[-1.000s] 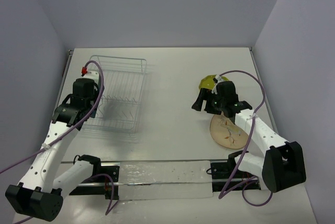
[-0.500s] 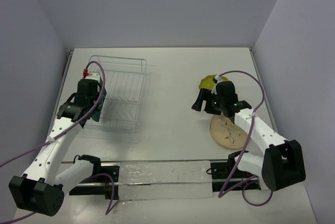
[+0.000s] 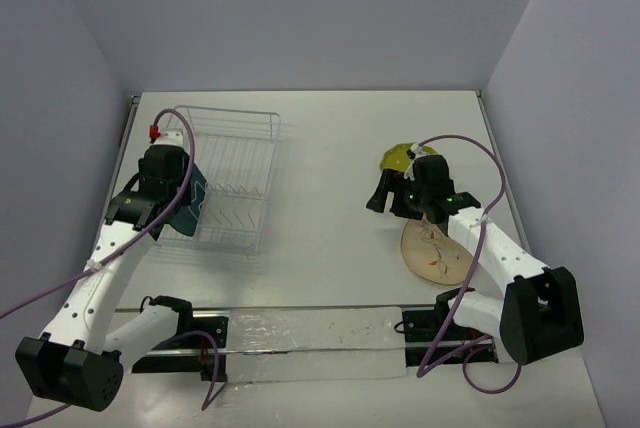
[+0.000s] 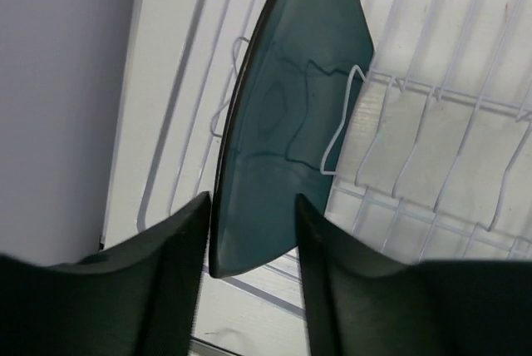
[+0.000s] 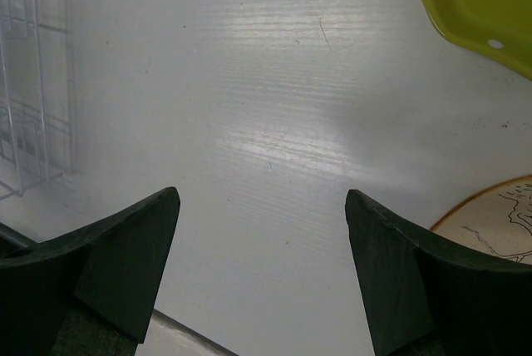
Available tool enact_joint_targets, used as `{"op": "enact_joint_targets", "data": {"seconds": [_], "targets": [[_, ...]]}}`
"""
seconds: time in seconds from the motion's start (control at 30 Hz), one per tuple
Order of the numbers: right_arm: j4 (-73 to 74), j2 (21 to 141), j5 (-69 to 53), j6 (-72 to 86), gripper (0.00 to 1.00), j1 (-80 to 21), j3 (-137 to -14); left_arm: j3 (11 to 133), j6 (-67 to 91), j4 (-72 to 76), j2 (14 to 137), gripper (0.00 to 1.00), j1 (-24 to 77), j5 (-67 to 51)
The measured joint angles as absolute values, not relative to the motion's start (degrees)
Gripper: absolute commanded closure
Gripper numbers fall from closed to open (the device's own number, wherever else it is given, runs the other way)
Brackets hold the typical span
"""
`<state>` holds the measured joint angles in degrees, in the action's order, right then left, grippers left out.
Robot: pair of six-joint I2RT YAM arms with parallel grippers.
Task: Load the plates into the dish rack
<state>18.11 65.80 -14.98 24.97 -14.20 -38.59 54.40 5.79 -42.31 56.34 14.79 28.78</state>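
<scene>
Worktop (image 3: 330, 148), white and broad, carries everything I can see. On its left half sits the dish rack (image 3: 230, 120), a long wire basket with rows of upright tines that runs from near to far, much bigger than any plate.

On the right half, toward the near side, the cream plate (image 3: 430, 258) with its orange-brown print lies flat on the worktop. My right arm crosses above its far edge.

The dark teal plate (image 4: 291, 106) is already in the rack. It stands on edge at the near left end, tilted among the tines, and one wire loop crosses its right side. From above it shows as a dark slab just beside my left wrist.

The yellow-green dotted plate (image 3: 395, 158) lies just far of the cream one, partly hidden under my right wrist. Whether the two plates touch, I cannot tell.

My left claw (image 4: 252, 202) hangs over the rack's near left end with its fingers parted. The near end of the teal plate sits between them. I cannot tell whether either finger touches the rim.

My right claw (image 5: 262, 196) is spread wide and holds nothing, hovering over bare worktop, with the dotted plate off to its far right.
</scene>
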Motion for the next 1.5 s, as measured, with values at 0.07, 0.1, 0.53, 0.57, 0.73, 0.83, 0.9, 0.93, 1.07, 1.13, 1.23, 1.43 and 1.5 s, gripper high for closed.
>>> {"op": "enact_joint_targets", "data": {"seconds": [0.07, 0.1, 0.53, 0.57, 0.73, 0.83, 0.9, 0.93, 1.07, 1.13, 1.23, 1.43, 1.5], "targets": [[18.1, 65.8, -14.9, 25.0, 0.12, -14.1, -38.6, 55.3, 6.2, -42.4, 56.3, 0.2, 14.8, 29.6], [18.1, 65.8, -14.8, 25.0, 0.12, -14.1, -38.6, 55.6, 6.6, -42.5, 56.3, 0.18, 14.8, 30.0], [19.3, 63.8, -11.8, 25.2, 0.1, -13.7, -39.2, 72.1, 13.0, -44.9, 50.8, 0.01, 14.6, 32.1], [19.4, 63.6, -11.3, 25.4, 0.1, -13.4, -39.5, 74.0, 14.0, -43.7, 50.3, 0.01, 14.6, 30.0], [19.9, 63.3, -8.7, 26.6, 0.1, -9.1, -41.4, 82.7, 19.4, -37.9, 52.5, 0.01, 14.6, 19.6], [20.9, 63.7, -7.1, 27.9, 0.1, -4.5, -43.6, 84.4, 22.1, -34.0, 57.7, 0.01, 16.7, 15.4], [21.9, 64.8, -4.3, 28.5, 0.1, -1.3, -46.0, 84.4, 22.8, -32.3, 62.2, 0.01, 21.0, 15.6], [22.4, 65.8, -2.8, 28.7, 0.1, 0.0, -47.3, 84.4, 23.0, -31.3, 64.4, 0.01, 23.4, 15.7], [23.7, 71.1, 1.6, 28.9, 0.11, 5.6, -52.3, 84.5, 23.1, -27.7, 74.7, 0.01, 32.9, 14.0], [24.1, 74.5, 3.5, 28.8, 0.11, 8.4, -54.7, 84.6, 22.7, -25.8, 79.5, 0.01, 36.9, 13.2], [24.4, 79.3, 5.1, 28.5, 0.15, 11.7, -57.0, 85.7, 21.9, -24.4, 86.0, 0.01, 41.3, 13.3], [26.0, 87.0, 5.6, 27.0, 0.16, 14.1, -57.8, 87.0, 21.8, -21.8, 94.9, 0.01, 44.2, 11.7], [27.1, 89.7, 5.6, 26.8, 0.18, 14.2, -59.6, 87.1, 21.9, -21.1, 96.8, 0.01, 44.3, 10.3]]}}
